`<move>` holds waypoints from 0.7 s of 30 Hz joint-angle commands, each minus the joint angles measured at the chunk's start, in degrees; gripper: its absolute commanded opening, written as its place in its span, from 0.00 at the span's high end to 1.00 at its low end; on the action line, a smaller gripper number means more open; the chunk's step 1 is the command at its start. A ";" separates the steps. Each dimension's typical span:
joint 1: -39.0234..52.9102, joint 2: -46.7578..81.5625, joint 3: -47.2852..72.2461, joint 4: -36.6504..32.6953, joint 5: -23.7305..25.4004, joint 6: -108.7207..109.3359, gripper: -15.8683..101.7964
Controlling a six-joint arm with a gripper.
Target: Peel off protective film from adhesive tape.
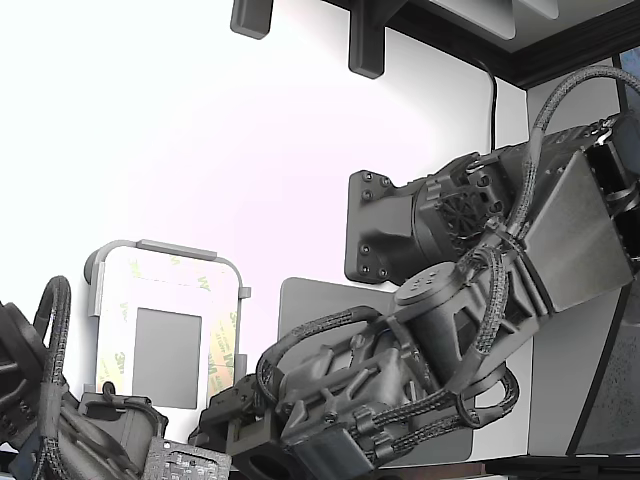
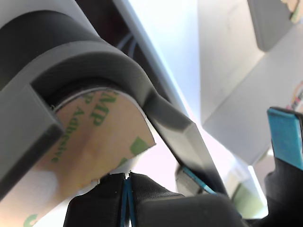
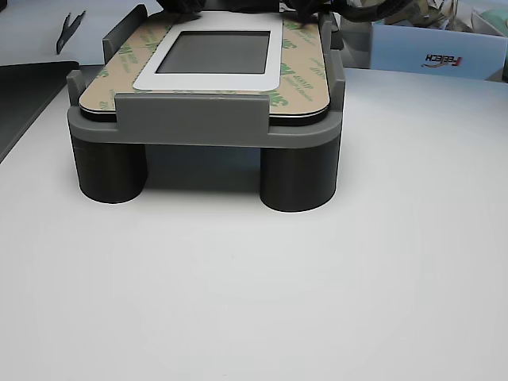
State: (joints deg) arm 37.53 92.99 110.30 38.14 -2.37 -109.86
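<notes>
The protective film (image 1: 222,340) is a cream border with green 3M logos, lying on a plate in a grey fixture (image 1: 165,248) around a plain grey rectangle (image 1: 165,355). In the other view the film (image 3: 298,79) lies flat on the fixture (image 3: 190,119). My gripper (image 1: 232,420) is at the fixture's near right corner in the exterior view. In the wrist view its black, blue-padded jaws (image 2: 128,182) are closed together on the edge of the film (image 2: 94,137) by the fixture's rounded corner (image 2: 109,52). I see no bare adhesive tape apart from the liner.
A second arm (image 1: 60,420) sits at the exterior view's lower left beside the fixture. A large plain grey mat (image 1: 320,300) lies under my arm. A light blue box (image 3: 436,51) stands behind the fixture. Black brackets (image 1: 365,40) hang at the table's far edge.
</notes>
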 commanded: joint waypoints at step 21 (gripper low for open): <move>-1.05 2.90 0.97 -1.41 -0.88 -2.55 0.91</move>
State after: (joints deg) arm 37.35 94.22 112.68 36.56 -3.34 -112.32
